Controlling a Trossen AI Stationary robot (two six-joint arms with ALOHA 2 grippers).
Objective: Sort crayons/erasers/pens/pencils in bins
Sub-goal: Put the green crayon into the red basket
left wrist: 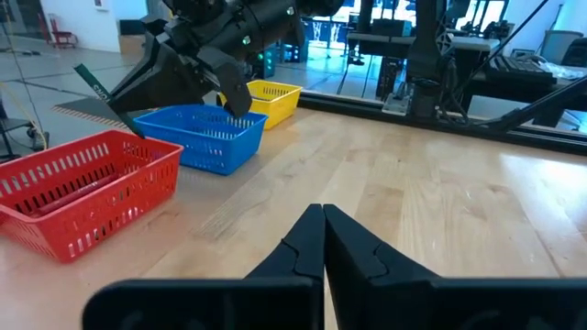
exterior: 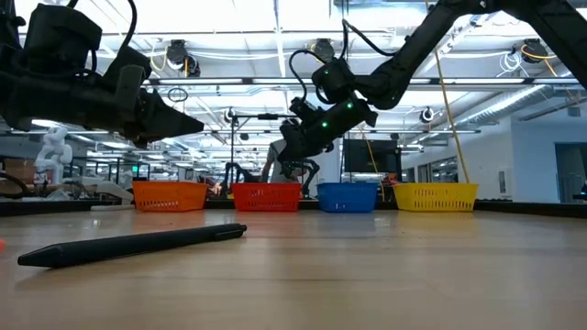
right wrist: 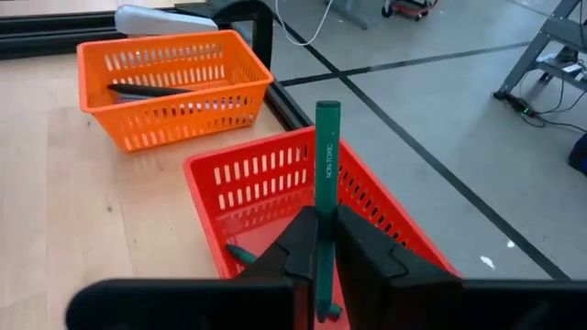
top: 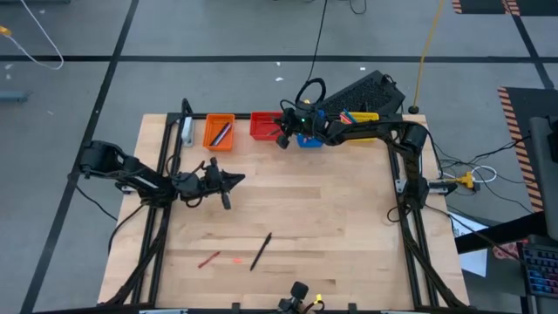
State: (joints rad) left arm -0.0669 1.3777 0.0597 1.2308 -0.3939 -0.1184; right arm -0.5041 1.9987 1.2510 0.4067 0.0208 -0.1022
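My right gripper (right wrist: 319, 240) is shut on a dark green pencil (right wrist: 326, 156) above the red bin (top: 261, 125), where another green pencil (right wrist: 240, 254) lies. The orange bin (top: 218, 131) holds dark pens (right wrist: 151, 90). The blue bin (left wrist: 204, 136) and the yellow bin (left wrist: 266, 99) stand to the right of the red one. My left gripper (top: 239, 179) hovers shut over the table's left middle, holding nothing. A black stick (top: 261, 251), a red crayon (top: 208, 259) and a tiny eraser (top: 237, 259) lie flat near the front edge. My right gripper pinches the green pencil's shaft (right wrist: 323, 197) between its two fingers, in the pencil's lower half. The fingers reach over from the table's right, slanting down. The pencil is lifted clear above the red bin and tilted, with its long end (left wrist: 90, 81) sticking up past the fingers.
The four bins stand in a row along the far edge, against a black frame rail (right wrist: 138, 27). My right arm (top: 375, 129) lies over the blue and yellow bins. A camera mount (top: 299, 295) sits at the front edge. Bare wood lies between the arms.
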